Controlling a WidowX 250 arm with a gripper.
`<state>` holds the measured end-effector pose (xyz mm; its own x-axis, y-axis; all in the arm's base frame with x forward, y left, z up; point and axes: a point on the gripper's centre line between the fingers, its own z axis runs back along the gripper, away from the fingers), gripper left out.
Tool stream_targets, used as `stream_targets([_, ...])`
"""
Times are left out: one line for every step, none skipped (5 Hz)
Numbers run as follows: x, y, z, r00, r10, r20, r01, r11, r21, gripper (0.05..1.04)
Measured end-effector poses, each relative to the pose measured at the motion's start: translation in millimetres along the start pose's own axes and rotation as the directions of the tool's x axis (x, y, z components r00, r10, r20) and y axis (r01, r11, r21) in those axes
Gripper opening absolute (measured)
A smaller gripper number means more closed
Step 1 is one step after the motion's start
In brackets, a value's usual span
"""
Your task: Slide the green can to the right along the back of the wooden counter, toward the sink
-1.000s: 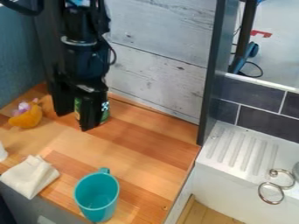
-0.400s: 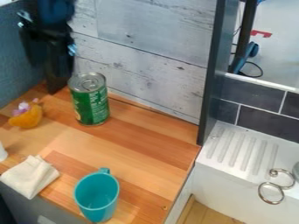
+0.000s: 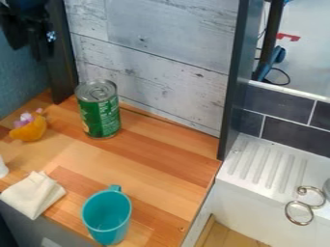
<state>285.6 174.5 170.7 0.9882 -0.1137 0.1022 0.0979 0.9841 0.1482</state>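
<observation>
Camera view, everything placed off the green cylindrical metal can (image 3: 99,110). Can stands upright on the brown wooden counter (image 3: 151,161), silver metal top facing up; contents can't be seen.

Black two-finger gripper (image 3: 31,52): up and picture-left of the can, well above counter level, apart from it. Pincer is spread, gap between the fingers, nothing held. Can is one of the larger items on the counter.

Teal handled mug (image 3: 107,217): nearer the camera than the can, slightly picture-right of it, by the counter's front edge. Mouth up, handle toward the can. Inside wall and part of the base visible, plain teal.

Orange rounded toy-like item (image 3: 29,130): picture-left of the can, not touching it. Pink and white bits at its top; can't tell if it's a container or one solid piece.

Folded off-white cloth (image 3: 34,194): nearer the camera than the can, picture-left, flat near the counter edge. White object (image 3: 3,168), cut off by the frame: farther picture-left of the can, type unclear.

Whitewashed wood-plank panel (image 3: 161,43): behind the can. White ridged sink unit (image 3: 235,198): picture-right of the can, past the dark upright post (image 3: 233,82), curled silver metal piece (image 3: 298,212) on its near side.
</observation>
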Motion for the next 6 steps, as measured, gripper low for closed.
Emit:
stream_targets([14.4, 7.9, -22.3, 1.0, -0.01, 0.016, 0.009, 1.0, 0.01, 1.001])
stream_targets([20.8, 10.4, -43.9, 1.0, -0.003, 0.002, 0.003, 1.0, 0.012, 1.001])
stream_targets([33.9, 13.2, -60.0, 1.0, -0.017, -0.012, 0.017, 1.0, 0.001, 1.001])
stream_targets([41.1, 20.1, -69.9, 0.999, -0.033, -0.023, 0.034, 0.999, 0.009, 1.001])
stream_targets([49.6, 27.6, -81.4, 0.999, -0.032, -0.032, 0.033, 0.999, 0.023, 1.001])
stream_targets([58.7, 24.8, -92.9, 0.994, -0.078, -0.074, 0.081, 0.996, 0.041, 1.001])
